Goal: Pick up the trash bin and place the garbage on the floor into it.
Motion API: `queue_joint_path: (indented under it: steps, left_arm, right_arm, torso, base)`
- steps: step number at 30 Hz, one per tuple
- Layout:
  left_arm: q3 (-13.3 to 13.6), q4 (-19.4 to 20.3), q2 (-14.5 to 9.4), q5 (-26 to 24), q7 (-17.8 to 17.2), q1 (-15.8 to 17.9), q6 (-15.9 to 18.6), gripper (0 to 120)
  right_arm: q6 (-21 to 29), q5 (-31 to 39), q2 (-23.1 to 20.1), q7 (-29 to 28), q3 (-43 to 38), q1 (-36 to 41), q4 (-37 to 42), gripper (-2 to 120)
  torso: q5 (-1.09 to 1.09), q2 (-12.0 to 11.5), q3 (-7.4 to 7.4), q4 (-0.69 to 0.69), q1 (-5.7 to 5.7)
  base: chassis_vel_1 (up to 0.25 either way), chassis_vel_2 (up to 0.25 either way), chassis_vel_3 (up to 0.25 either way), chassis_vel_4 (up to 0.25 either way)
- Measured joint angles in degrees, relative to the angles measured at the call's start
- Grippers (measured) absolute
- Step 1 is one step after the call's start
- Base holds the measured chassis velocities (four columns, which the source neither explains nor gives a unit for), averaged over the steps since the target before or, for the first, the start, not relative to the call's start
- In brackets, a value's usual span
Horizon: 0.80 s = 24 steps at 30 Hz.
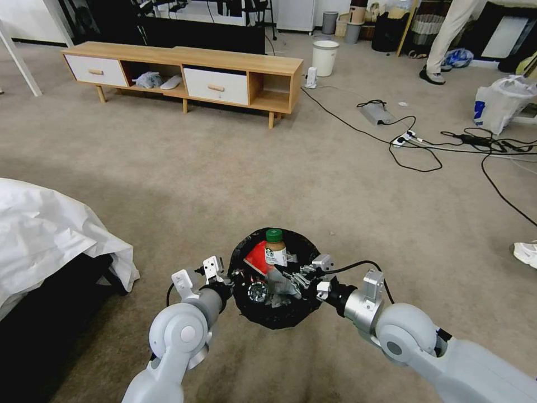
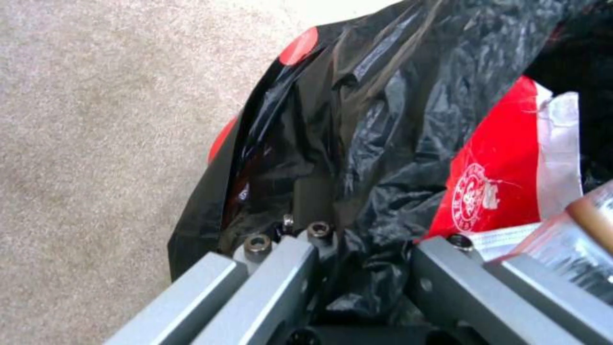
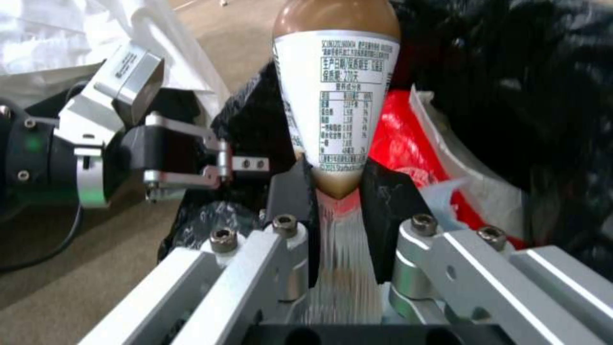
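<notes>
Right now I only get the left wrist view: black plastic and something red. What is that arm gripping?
Observer: The left gripper is clamped on the rim of the trash bin, a round bin lined with a black bag.
Operator: What about the other arm?
Observer: The right gripper is nearly shut at the bin's opening, just in front of a green-capped bottle.
Operator: What lies ahead?
Observer: A low wooden cabinet stands across the carpet.

The bottle (image 1: 275, 249) carries a round green Starbucks logo; its back label's print is too small to read.
</notes>
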<state>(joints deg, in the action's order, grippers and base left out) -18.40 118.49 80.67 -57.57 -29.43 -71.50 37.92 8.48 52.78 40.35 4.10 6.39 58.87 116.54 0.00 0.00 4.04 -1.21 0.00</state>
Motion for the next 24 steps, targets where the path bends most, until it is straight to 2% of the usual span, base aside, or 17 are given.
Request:
queue_joint_path:
  steps: [24]
  left_arm:
    - [-0.08,-0.15,0.42,-0.23,-0.39,0.30,-0.08,0]
  right_arm:
    - [0.99,-0.14,0.59,-0.18,1.00,-0.04,-1.30,16]
  torso:
    - [0.00,0.00,0.00,0.00,0.00]
  base:
    - [0.000,0.000,0.000,0.000]
